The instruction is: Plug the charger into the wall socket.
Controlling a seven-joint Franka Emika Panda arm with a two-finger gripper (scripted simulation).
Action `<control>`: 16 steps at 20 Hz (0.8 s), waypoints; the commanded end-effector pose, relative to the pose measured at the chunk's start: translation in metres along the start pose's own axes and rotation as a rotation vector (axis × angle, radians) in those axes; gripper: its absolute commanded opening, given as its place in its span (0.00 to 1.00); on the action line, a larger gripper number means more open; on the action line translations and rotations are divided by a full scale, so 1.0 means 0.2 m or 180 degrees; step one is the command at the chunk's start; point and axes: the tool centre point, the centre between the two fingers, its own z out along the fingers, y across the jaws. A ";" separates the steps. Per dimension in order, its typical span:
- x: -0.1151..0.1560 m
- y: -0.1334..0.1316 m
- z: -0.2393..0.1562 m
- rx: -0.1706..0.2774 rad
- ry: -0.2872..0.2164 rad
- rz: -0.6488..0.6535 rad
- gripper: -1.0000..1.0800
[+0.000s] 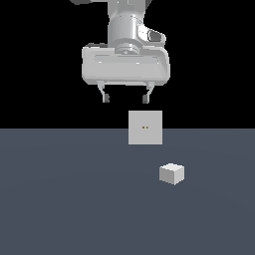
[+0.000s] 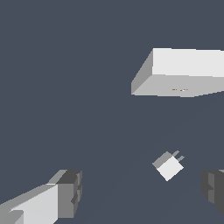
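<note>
The gripper hangs released above the floor, grasping nothing. The charger lies apart from the wall socket; only the wrist view reveals the charger's prongs.

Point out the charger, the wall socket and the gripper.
charger [image 1: 172,174]: exterior view, middle of the cube.
wall socket [image 1: 145,127]: exterior view, plate centre by the orange dots.
gripper [image 1: 126,99]: exterior view, gap midway between fingertips.

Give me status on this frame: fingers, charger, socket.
Gripper open, empty, high above the floor. Charger lies loose, apart from the socket. Nothing between them.
</note>
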 end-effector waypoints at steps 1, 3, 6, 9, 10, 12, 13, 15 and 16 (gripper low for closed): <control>0.00 0.00 0.00 0.0000 0.0000 0.0000 0.96; 0.00 0.00 0.00 -0.0002 0.0004 0.0008 0.96; 0.00 0.01 0.01 -0.0011 0.0024 0.0050 0.96; -0.01 0.02 0.02 -0.0027 0.0062 0.0129 0.96; -0.01 0.03 0.03 -0.0034 0.0079 0.0164 0.96; -0.02 0.05 0.05 -0.0051 0.0118 0.0244 0.96; -0.02 0.05 0.05 -0.0060 0.0140 0.0291 0.96; -0.03 0.07 0.07 -0.0082 0.0190 0.0394 0.96; -0.04 0.08 0.08 -0.0093 0.0217 0.0450 0.96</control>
